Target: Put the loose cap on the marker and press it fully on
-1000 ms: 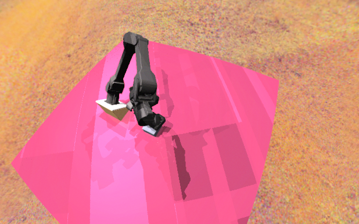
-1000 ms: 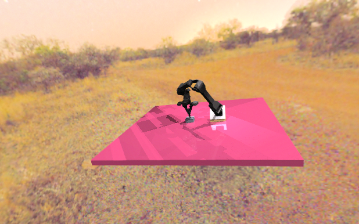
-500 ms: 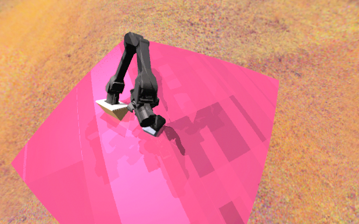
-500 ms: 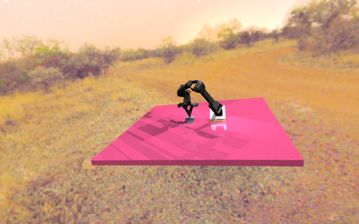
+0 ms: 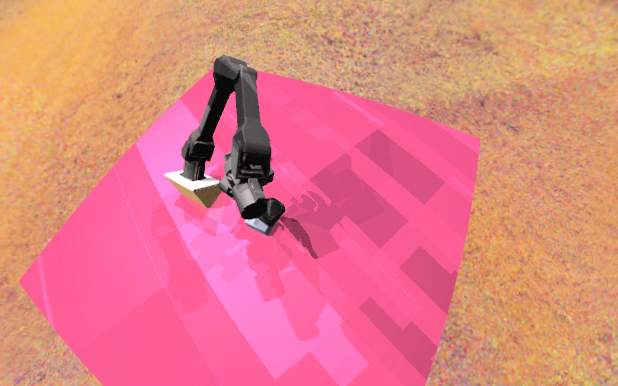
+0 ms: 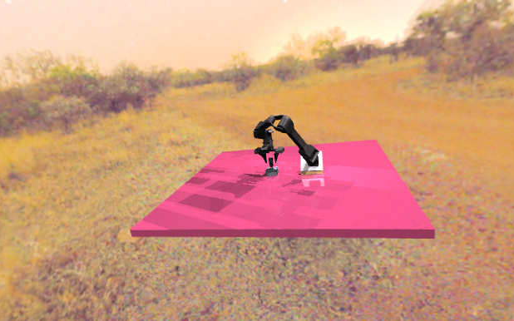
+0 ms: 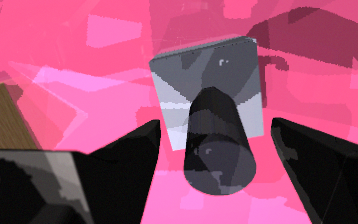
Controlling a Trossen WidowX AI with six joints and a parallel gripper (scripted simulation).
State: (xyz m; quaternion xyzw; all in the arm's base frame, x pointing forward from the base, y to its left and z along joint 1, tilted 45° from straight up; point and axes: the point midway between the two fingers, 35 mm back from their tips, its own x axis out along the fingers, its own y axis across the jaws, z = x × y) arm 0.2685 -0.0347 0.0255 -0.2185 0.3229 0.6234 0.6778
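The holder block (image 5: 262,227) (image 6: 272,171) (image 7: 235,62) is grey and sits on the pink table (image 5: 131,300) (image 6: 346,212). The black cap (image 6: 270,163) (image 7: 220,167) stands upright over the block, on the marker. No part of the marker shows below the cap in the wrist view; whether it is clicked fully on cannot be told. My gripper (image 6: 270,160) (image 7: 215,126) is open, pointing down, with one finger on each side of the cap and a gap on both sides. In the top view the gripper hides the cap.
The arm's base stands on a white-topped wooden block (image 5: 207,196) (image 6: 318,166) (image 7: 7,122), close beside the holder; its corner shows at the left of the wrist view. Shadows of the arm lie across the table.
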